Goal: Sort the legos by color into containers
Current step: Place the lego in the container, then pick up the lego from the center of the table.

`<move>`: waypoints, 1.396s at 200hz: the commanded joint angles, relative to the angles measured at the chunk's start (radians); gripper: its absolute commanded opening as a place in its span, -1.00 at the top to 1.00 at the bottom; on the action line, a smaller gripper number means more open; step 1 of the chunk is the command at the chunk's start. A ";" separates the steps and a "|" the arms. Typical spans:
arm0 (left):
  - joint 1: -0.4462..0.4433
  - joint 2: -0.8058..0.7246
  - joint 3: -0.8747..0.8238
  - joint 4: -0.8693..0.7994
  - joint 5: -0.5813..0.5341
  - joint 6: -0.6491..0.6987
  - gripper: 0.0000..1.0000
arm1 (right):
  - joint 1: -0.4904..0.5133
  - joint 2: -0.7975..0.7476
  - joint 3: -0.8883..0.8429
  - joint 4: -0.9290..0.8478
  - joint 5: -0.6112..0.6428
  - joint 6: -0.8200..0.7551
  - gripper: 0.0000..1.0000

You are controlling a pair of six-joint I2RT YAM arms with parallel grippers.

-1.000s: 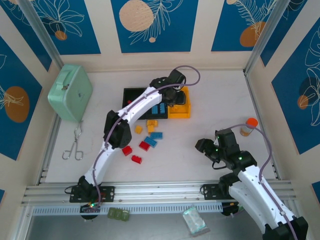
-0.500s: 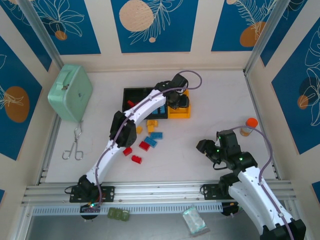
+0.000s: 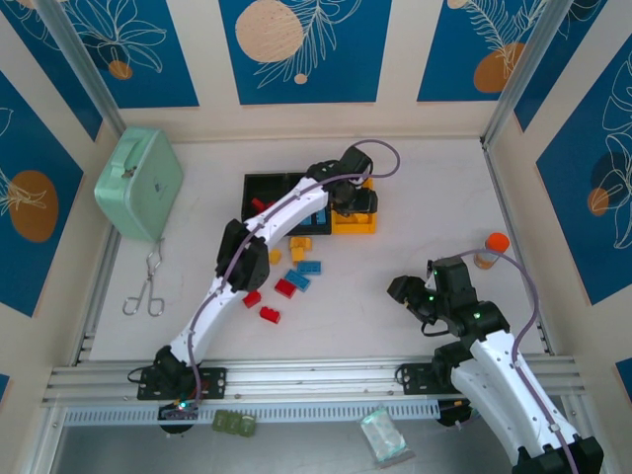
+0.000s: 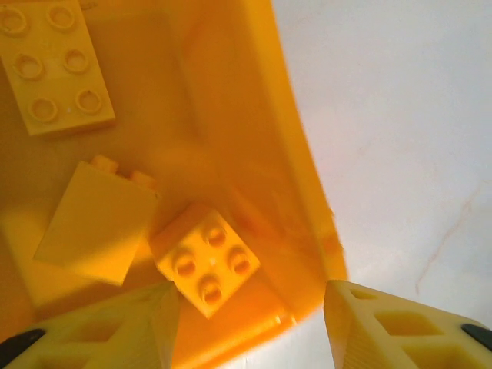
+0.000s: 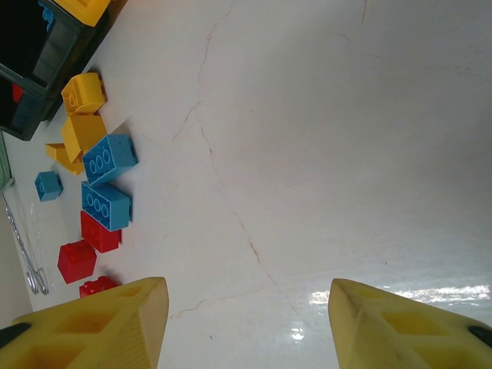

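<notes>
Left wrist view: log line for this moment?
left fingers: open, above yellow bin | square yellow brick: in bin | right fingers: open, empty | loose legos: on table

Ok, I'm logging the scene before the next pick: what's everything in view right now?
containers: three, two black and one yellow, joined in a row mid-table
yellow legos: three, yellow, inside the yellow container
binned legos: count unclear, red and blue, in the black containers
loose legos: nine, three each yellow, blue, red, on the table before the containers
case: one, mint green, far left
tongs: one, metal, beside the case
jar: one, orange lid, right side
clear bag: one, transparent, near edge
left gripper: one, yellow fingers, open above the yellow container
right gripper: one, yellow fingers, open above bare table
</notes>
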 commanded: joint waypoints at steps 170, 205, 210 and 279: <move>0.002 -0.785 -1.218 0.246 -0.257 -0.029 -0.18 | 0.345 0.390 0.164 0.233 0.094 -0.061 -0.26; 0.018 -0.711 -1.206 0.290 -0.265 -0.044 -0.21 | 0.360 0.379 0.136 0.236 0.105 -0.039 -0.26; 0.020 -0.701 -1.202 0.295 -0.265 -0.048 -0.21 | 0.359 0.376 0.132 0.237 0.107 -0.036 -0.26; 0.028 -0.597 -1.153 0.303 -0.286 -0.060 0.11 | 0.351 0.359 0.127 0.221 0.120 -0.042 -0.26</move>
